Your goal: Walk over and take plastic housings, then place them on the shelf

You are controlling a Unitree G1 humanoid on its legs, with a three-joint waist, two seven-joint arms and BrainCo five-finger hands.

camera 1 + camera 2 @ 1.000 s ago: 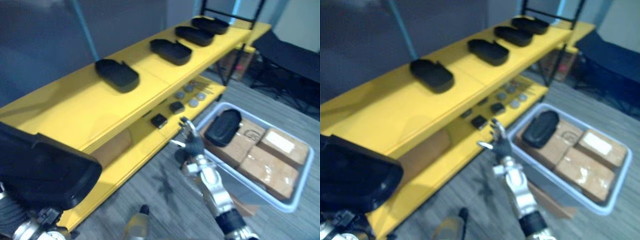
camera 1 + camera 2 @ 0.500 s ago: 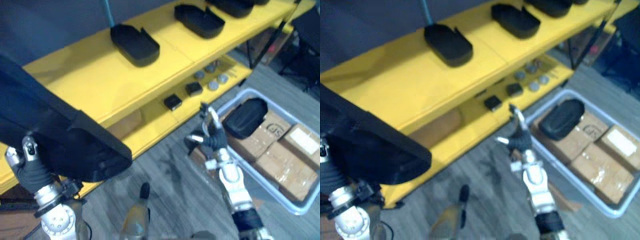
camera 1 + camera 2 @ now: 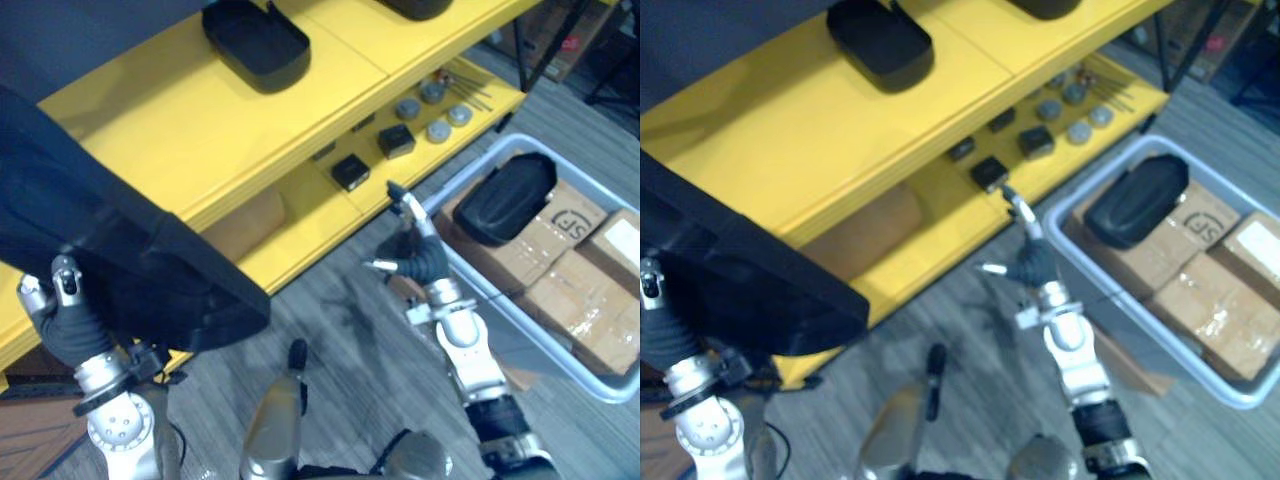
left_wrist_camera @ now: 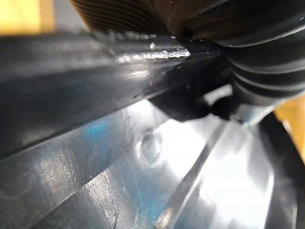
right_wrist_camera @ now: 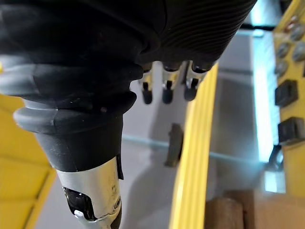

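Observation:
A large black plastic housing (image 3: 120,250) fills the left of the eye views, held up in front of the yellow shelf (image 3: 150,130). My left hand (image 3: 70,320) grips it from below, thumb up against its edge; its glossy inside (image 4: 119,181) shows close in the left wrist view. My right hand (image 3: 415,258) hangs open with straight fingers (image 5: 164,90) over the floor, between the lower shelf and the bin. Another housing (image 3: 255,45) lies on the top shelf. A third housing (image 3: 515,195) rests in the bin.
A pale blue bin (image 3: 560,350) at the right holds cardboard boxes (image 3: 570,300). The lower shelf (image 3: 300,230) carries small black blocks (image 3: 350,172), grey discs (image 3: 438,130) and a brown roll (image 3: 245,220). Grey floor lies between shelf and bin.
The camera has tipped down and moved closer to the shelf. The held housing now stands higher and larger at the left. My right hand stays open by the bin.

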